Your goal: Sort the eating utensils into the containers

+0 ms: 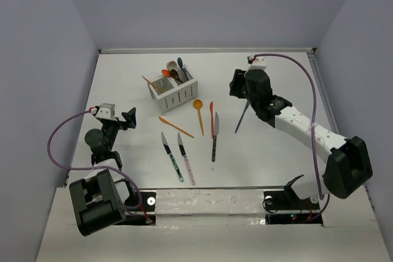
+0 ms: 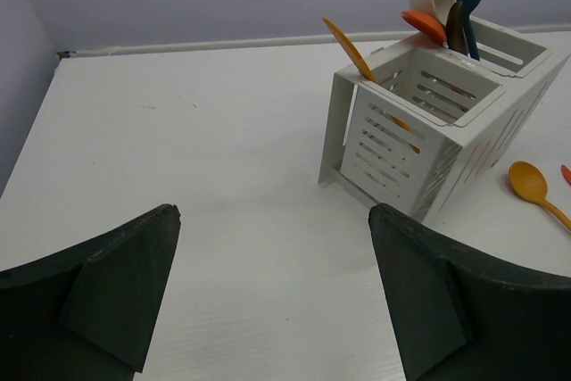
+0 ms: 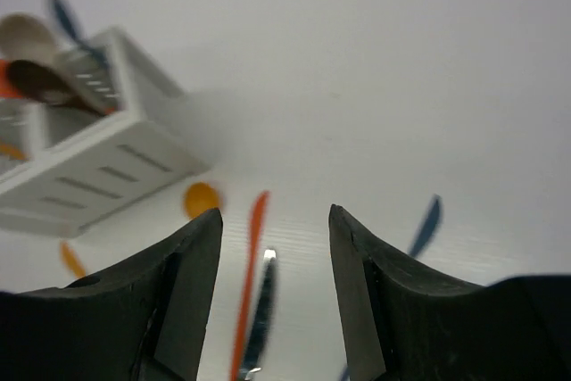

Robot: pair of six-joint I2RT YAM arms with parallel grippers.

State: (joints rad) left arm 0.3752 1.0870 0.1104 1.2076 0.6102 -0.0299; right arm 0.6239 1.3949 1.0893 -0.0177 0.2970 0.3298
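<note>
The white perforated caddy (image 1: 178, 94) (image 2: 419, 144) (image 3: 80, 167) holds several spoons (image 1: 174, 70) (image 2: 449, 2) in one compartment and an orange knife (image 2: 350, 48) in the other. On the table lie an orange spoon (image 1: 198, 106) (image 3: 201, 198), orange knives (image 1: 211, 118) (image 1: 176, 127), a dark-handled knife (image 1: 215, 137) (image 3: 265, 296), a teal-handled knife (image 1: 172, 156), a pink-handled knife (image 1: 186, 159) and a blue utensil (image 1: 242, 117) (image 3: 426, 225). My right gripper (image 1: 236, 84) (image 3: 275, 211) is open and empty, with the blue utensil just to its right. My left gripper (image 1: 129, 118) (image 2: 274, 211) stands wide open, left of the caddy.
Grey walls close the white table on three sides. A cable (image 1: 307, 78) loops over the right arm, and another cable (image 1: 58, 133) hangs beside the left arm.
</note>
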